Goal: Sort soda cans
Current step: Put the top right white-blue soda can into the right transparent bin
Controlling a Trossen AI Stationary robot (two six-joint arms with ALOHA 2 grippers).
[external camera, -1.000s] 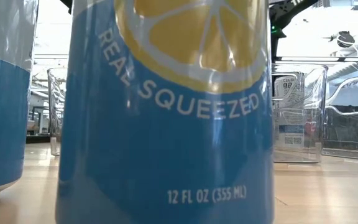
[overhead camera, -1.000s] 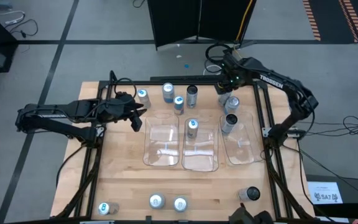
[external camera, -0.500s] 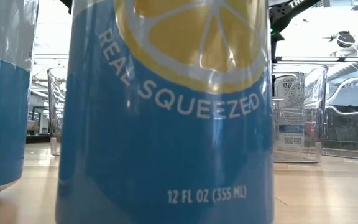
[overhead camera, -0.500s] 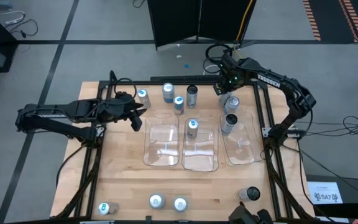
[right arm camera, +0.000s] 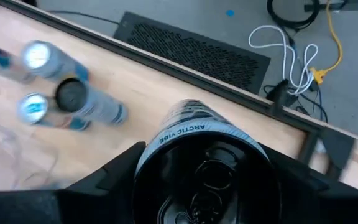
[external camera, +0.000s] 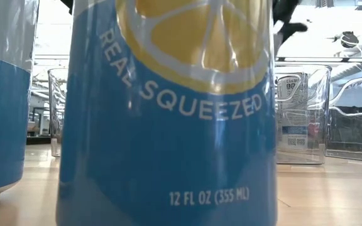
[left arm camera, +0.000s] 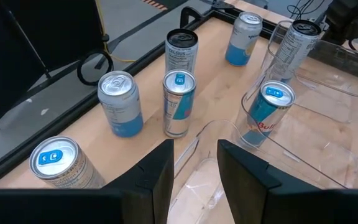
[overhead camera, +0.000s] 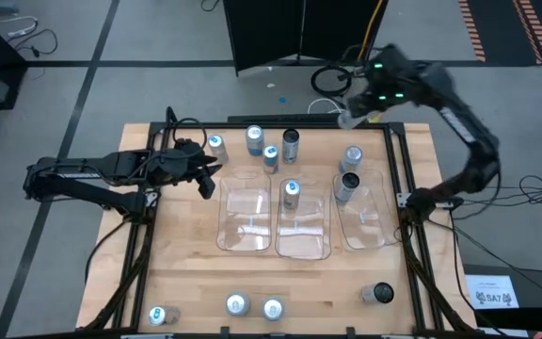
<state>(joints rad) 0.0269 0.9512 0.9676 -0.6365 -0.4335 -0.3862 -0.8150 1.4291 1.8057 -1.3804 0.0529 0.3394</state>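
At the desk's (overhead camera: 186,273) left side the left end effector (left arm camera: 194,168) hovers with its dark fingers slightly spread and pinching nothing, just beside a silver-topped blue-and-white cylindrical metal soda can (overhead camera: 216,145). Three clear rectangular plastic trays (overhead camera: 245,218) sit mid-desk, the middle and right ones each holding cans. At the far right corner the right end effector (overhead camera: 354,115) is raised, clamped on a black-topped silver can (right arm camera: 201,162).

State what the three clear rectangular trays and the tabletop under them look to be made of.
The three clear rectangular trays: likely glossy transparent plastic, since the table shows through and the walls glint. The tabletop: pale wood with a smooth finish, judging by its plank seams and grain; whether solid or laminate is unclear.
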